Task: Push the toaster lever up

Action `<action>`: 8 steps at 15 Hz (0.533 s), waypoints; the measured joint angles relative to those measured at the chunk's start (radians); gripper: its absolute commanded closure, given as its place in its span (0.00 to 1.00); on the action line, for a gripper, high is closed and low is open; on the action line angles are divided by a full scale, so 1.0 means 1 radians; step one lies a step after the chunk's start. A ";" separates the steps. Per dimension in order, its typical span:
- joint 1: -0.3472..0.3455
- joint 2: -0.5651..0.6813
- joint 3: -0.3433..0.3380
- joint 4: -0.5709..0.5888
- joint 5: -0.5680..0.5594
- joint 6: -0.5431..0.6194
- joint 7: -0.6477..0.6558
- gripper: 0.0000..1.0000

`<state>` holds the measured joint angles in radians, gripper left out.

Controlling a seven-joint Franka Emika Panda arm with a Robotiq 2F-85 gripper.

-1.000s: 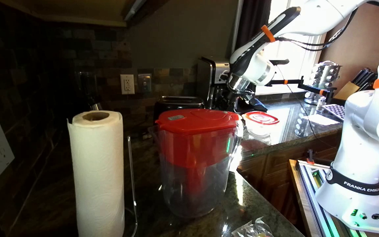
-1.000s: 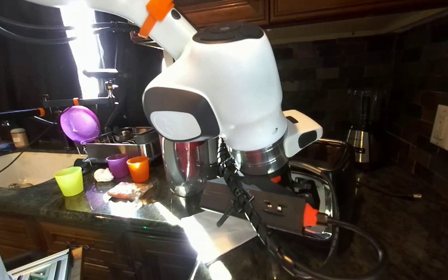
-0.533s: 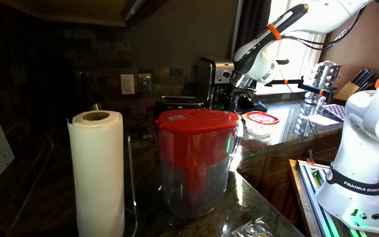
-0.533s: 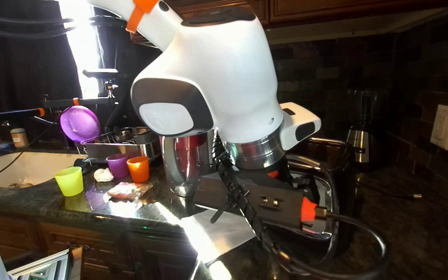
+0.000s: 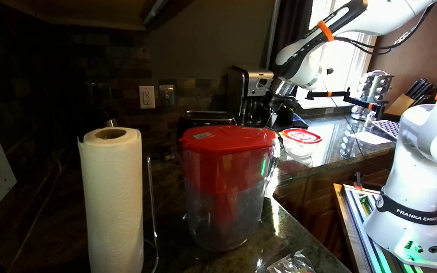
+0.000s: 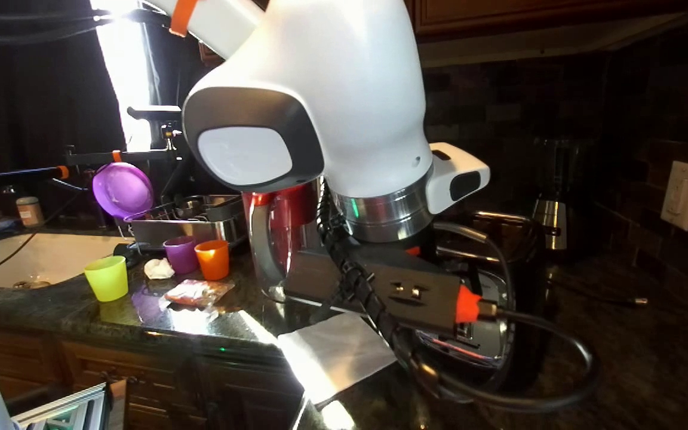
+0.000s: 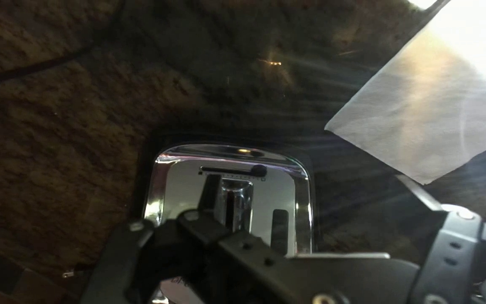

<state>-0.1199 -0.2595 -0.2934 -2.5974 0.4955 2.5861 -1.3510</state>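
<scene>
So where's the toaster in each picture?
In an exterior view: toaster near the middle, peeking out behind the red-lidded pitcher.
In an exterior view: toaster right of the middle, partly behind the robot.
Wrist view: toaster bottom middle, partly behind the fingers.
Landmark in all three: dark counter.

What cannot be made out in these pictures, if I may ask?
Lever: I cannot pick it out; in the wrist view, the fingers cover part of the toaster.
Contact between them: hidden by the dark box in an exterior view.
Toaster's lower part: behind the pitcher in an exterior view.
Marks by the knob: too small in the wrist view.
Roll: base cut off by the bottom edge in an exterior view.
</scene>
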 measured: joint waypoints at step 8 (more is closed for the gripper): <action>-0.024 -0.054 -0.001 0.000 -0.140 -0.047 0.142 0.00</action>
<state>-0.1441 -0.3138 -0.2941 -2.5974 0.3550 2.5392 -1.2091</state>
